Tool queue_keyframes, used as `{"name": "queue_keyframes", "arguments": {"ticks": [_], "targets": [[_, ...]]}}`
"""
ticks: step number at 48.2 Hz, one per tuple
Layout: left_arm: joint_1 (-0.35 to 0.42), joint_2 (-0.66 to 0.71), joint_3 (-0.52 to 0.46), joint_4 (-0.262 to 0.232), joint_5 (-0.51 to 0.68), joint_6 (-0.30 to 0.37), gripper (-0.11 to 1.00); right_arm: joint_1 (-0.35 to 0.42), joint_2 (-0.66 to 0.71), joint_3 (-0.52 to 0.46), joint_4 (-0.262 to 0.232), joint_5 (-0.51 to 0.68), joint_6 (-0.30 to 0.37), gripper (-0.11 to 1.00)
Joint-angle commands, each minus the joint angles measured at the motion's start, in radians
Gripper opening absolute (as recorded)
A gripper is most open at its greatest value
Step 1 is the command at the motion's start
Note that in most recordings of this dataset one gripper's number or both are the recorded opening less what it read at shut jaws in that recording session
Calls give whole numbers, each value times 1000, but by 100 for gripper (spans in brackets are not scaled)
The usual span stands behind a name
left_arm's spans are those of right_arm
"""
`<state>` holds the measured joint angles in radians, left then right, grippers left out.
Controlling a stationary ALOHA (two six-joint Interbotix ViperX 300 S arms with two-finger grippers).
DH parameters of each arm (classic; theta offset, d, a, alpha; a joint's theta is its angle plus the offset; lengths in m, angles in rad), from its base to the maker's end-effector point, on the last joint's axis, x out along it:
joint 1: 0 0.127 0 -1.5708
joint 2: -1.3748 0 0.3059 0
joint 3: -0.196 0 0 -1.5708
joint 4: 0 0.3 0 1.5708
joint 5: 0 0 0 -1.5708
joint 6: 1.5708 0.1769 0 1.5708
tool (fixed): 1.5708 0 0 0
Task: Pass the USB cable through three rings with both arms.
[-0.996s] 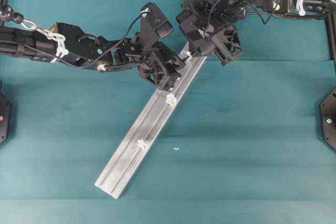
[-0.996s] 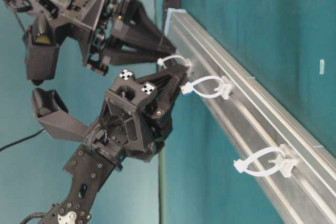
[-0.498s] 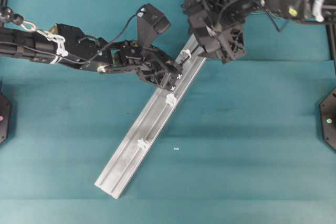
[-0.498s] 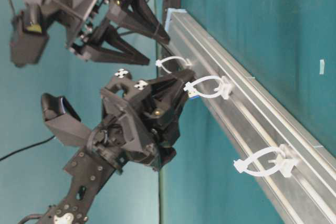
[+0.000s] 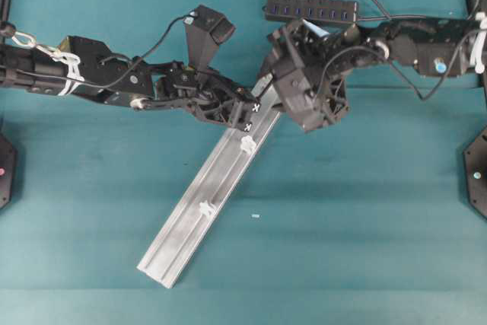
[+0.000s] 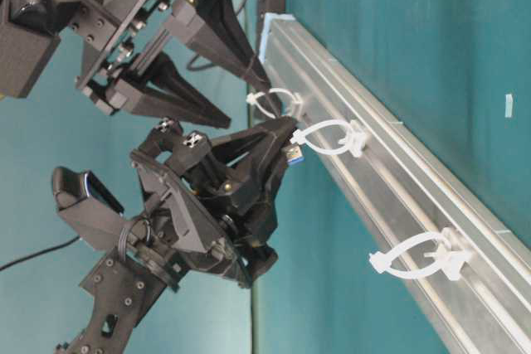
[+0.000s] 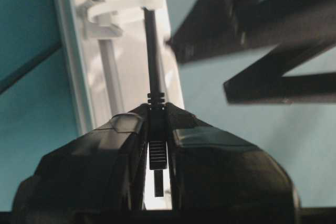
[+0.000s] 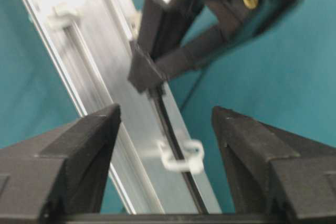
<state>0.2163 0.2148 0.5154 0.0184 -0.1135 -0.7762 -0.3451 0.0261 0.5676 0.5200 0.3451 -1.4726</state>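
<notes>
Right pincer [image 5: 268, 89] now higher, nearer rail [image 5: 205, 203].

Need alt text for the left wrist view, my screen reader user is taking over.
The left gripper is shut on the USB cable, which runs straight ahead through a white ring on the silver rail. The right gripper's open black fingers blur the upper right.

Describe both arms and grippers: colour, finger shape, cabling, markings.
Both arms are matte black. The left gripper and right gripper have open-frame triangular fingers that taper to points. The left gripper carries white cross markers. Thin black cables loop along both arms, white ties bind them near the shoulders, and each wrist bears a boxy black camera.
</notes>
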Motion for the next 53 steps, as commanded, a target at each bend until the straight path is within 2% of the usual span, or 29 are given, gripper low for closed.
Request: {"name": "queue_keyframes", "arguments": {"ticks": [1,6,10,23,29,36,39,53], "targets": [[-14,-57,-6,2,-3,-3,9,14,15,-6,-37,0,9,72],[-20,-57,-6,2,-3,-11,9,28,37,-8,-103,0,14,71],[-23,-58,-6,3,-3,-21,9,31,52,-9,-130,0,17,71],[-23,-60,-3,3,-3,-51,9,31,75,-28,-132,-6,18,68],[-25,-60,-3,3,-3,-51,9,31,81,-40,-132,-5,18,53],[-25,-60,-3,3,-3,-51,9,31,89,-58,-140,9,18,21],[-25,-60,-3,3,-5,-51,9,32,92,-61,-140,14,18,11],[-26,-63,-3,3,-11,-40,9,32,100,-77,-141,15,18,9]]}}
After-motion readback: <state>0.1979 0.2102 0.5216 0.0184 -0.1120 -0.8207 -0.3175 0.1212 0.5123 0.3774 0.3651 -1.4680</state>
